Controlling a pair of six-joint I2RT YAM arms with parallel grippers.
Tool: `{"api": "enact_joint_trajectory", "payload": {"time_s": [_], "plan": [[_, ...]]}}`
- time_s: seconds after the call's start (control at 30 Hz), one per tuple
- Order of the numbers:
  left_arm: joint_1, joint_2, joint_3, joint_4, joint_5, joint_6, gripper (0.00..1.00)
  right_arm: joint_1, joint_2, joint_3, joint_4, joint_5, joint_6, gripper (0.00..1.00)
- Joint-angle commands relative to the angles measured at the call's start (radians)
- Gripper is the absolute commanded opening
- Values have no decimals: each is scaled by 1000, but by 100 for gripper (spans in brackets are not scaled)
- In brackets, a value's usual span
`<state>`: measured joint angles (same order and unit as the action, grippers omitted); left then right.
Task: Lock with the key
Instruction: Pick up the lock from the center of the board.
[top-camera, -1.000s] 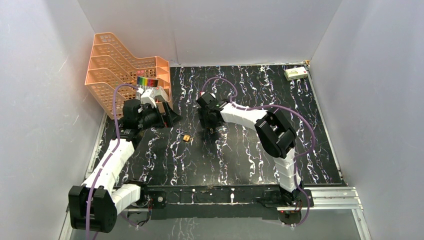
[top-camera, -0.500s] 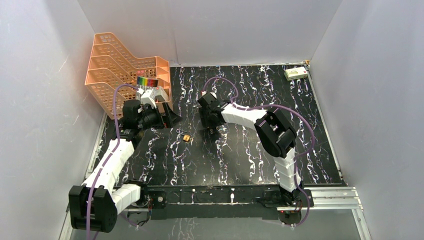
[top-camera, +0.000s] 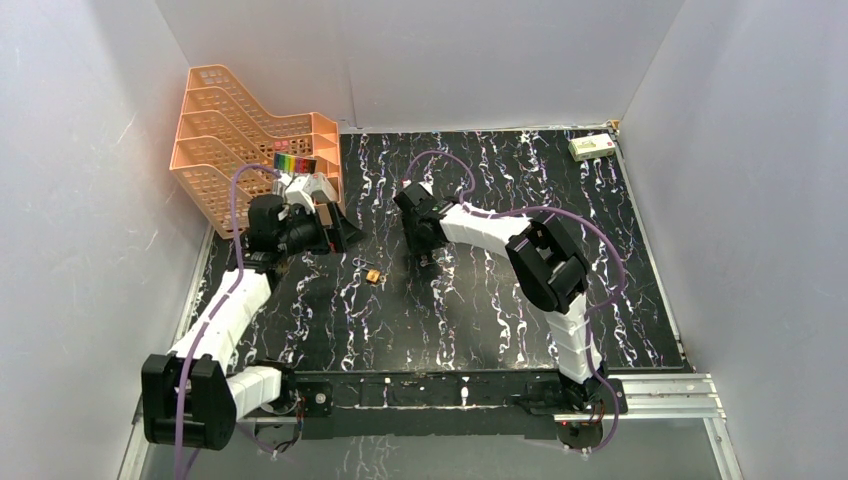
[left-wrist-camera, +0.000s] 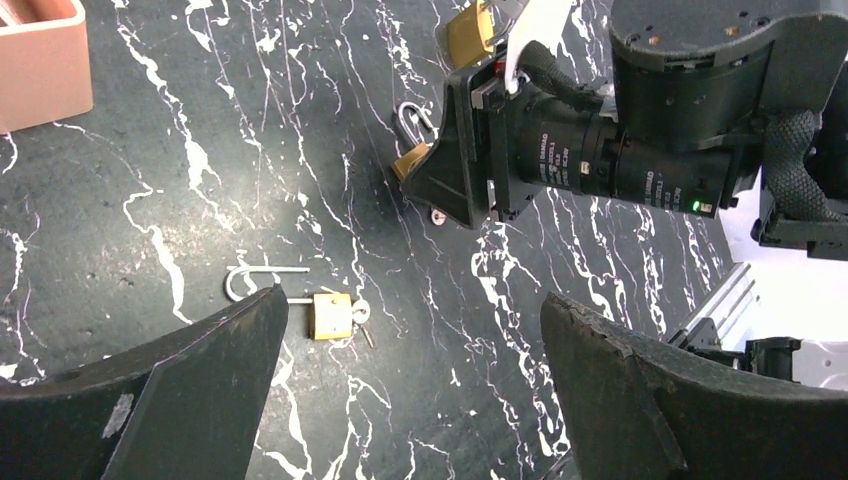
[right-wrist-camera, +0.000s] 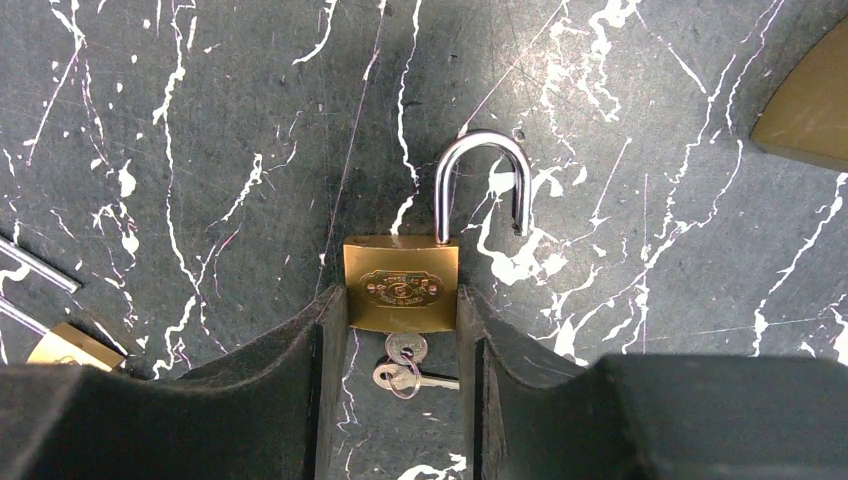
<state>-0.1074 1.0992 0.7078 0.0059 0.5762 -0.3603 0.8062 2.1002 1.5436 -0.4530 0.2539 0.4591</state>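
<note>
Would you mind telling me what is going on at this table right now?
The right gripper is closed on the body of a brass padlock lying on the table. Its shackle stands open and a key sits in its base. The left gripper hovers open above a second, long-shackled padlock, touching nothing.

From above, the right hand (top-camera: 424, 248) largely hides the open padlock (right-wrist-camera: 400, 285) beneath it, and the second padlock (top-camera: 372, 275) on the counter (top-camera: 500, 320) to its left is too small to read. The right wrist camera shows that second padlock cut off by a finger (right-wrist-camera: 250, 400) and the frame edge. A brass shape (right-wrist-camera: 808, 105) at that picture's edge is cropped and unidentifiable.
</note>
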Motion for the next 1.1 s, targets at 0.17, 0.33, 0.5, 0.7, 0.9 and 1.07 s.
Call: {"api": "enact_joint_trajectory", "payload": {"time_s": [0.17,0.33,0.5,0.7,0.9,1.07], "plan": [[9,65,113,126,447,27,98,5,-76,-110,112,-177,-144,19],[9,93,168,195,701,18,98,7,-213,-181,172,-289,-201,22],[-56,126,207,159,1103,107,98,5,-365,-235,182,-331,-250,23],[-67,119,290,-54,872,246,98,5,-530,-291,195,-398,-262,24],[-67,73,228,212,628,75,98,5,-656,-326,201,-494,-285,24],[-67,94,124,685,567,-266,98,5,-708,-304,128,-606,-326,22]]}}
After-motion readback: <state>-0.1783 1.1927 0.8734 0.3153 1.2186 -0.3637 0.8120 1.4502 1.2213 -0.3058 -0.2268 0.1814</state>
